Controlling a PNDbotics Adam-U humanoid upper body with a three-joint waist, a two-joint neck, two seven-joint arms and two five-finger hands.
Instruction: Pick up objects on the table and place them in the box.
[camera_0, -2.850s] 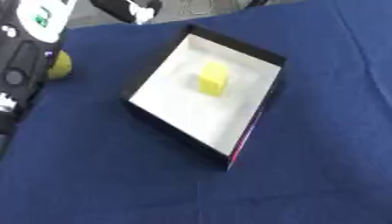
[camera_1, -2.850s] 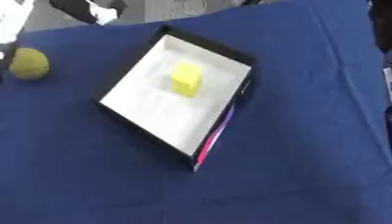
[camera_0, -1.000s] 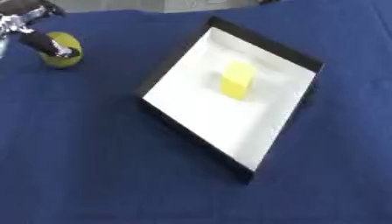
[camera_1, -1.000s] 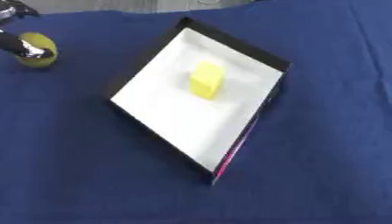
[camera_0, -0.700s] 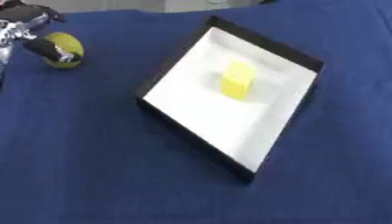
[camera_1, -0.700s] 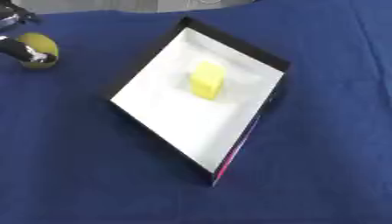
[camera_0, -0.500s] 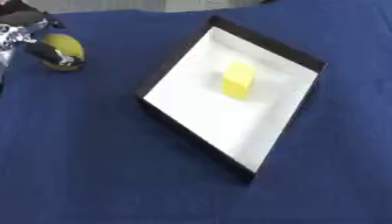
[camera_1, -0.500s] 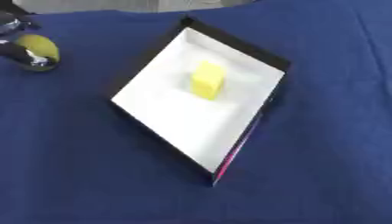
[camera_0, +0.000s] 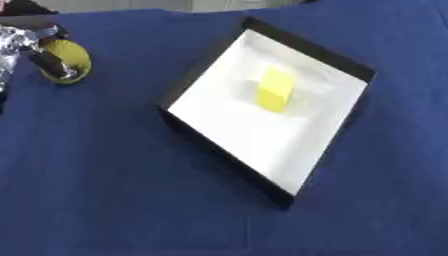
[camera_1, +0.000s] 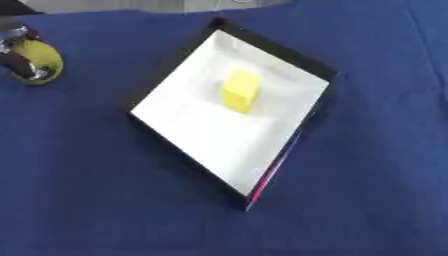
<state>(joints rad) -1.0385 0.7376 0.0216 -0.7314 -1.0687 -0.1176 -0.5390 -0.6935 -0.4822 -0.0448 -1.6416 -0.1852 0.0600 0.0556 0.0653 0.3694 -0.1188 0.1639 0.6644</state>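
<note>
A yellow-green ball lies on the blue cloth at the far left. My left hand, silver and black, comes in from the upper left corner. One dark finger curls across the ball's front, and the rest of the hand is cut off by the edge. A black box with a white inside sits askew in the middle. A yellow block stands inside it, toward the far end. My right hand shows in neither view.
The blue cloth covers the whole table, and a wide bare stretch of it lies in front of the box. A pale floor strip shows past the far edge. The box's near right wall has a pink stripe.
Over the last second my left hand has settled closer round the ball, a finger now lying across its front. Box and block stay put. The camera shifted earlier.
</note>
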